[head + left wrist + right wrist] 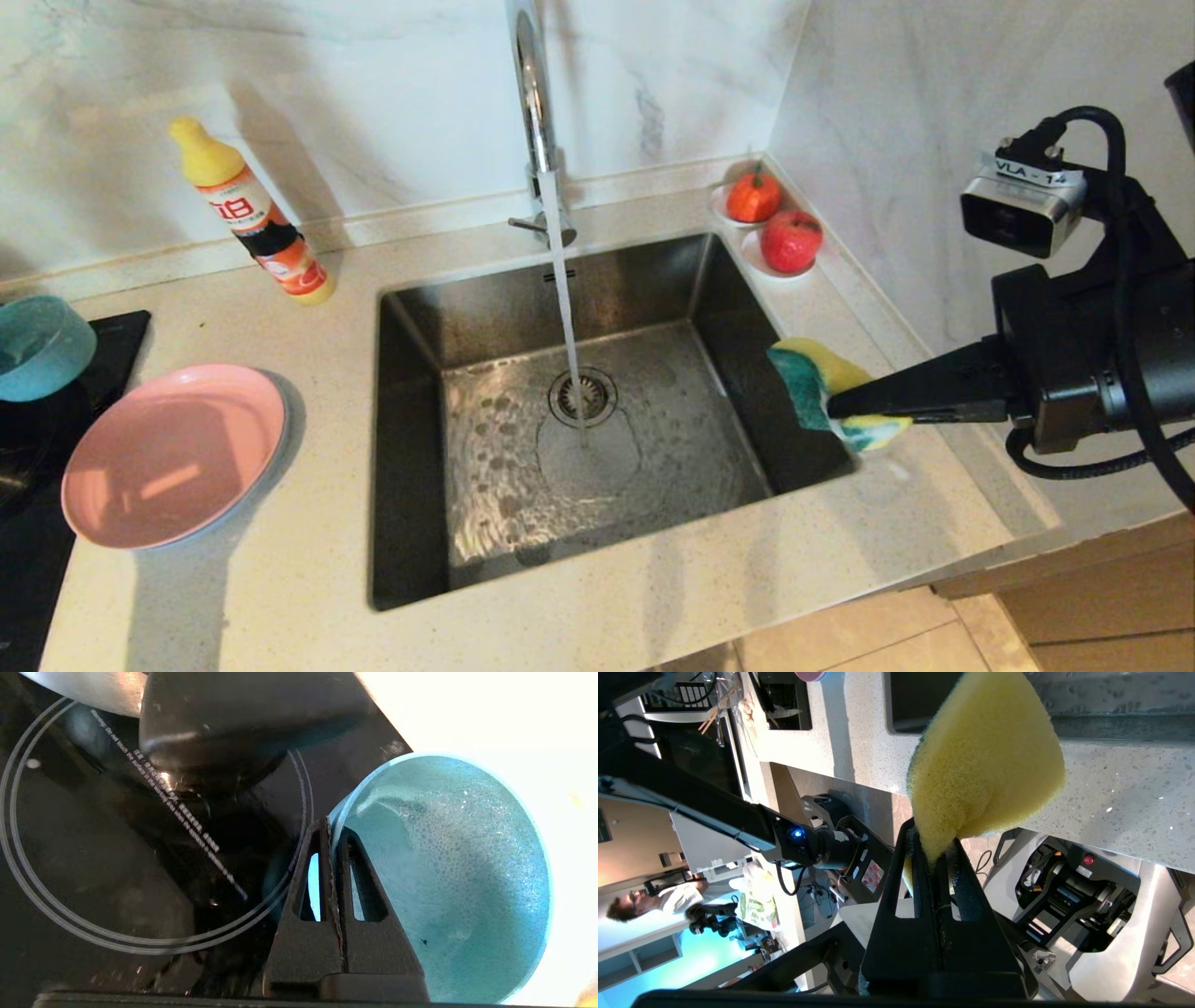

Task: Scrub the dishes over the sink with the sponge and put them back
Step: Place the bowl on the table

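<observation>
countertop scene: left fingers pinching foamy bowl rim, right fingers squeezing sponge

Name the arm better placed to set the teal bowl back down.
Left. The left gripper is shut on the teal bowl's rim, over the black cooktop. The right gripper holds the sponge by the sink's right edge.

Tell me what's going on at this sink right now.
A two-armed robot is washing dishes. Its right gripper pinches the yellow and green sponge at the right edge of the sink, where the tap is running. Its left gripper clamps the rim of the sudsy teal bowl above the black cooktop at far left. The pink plate sits on the counter.
</observation>
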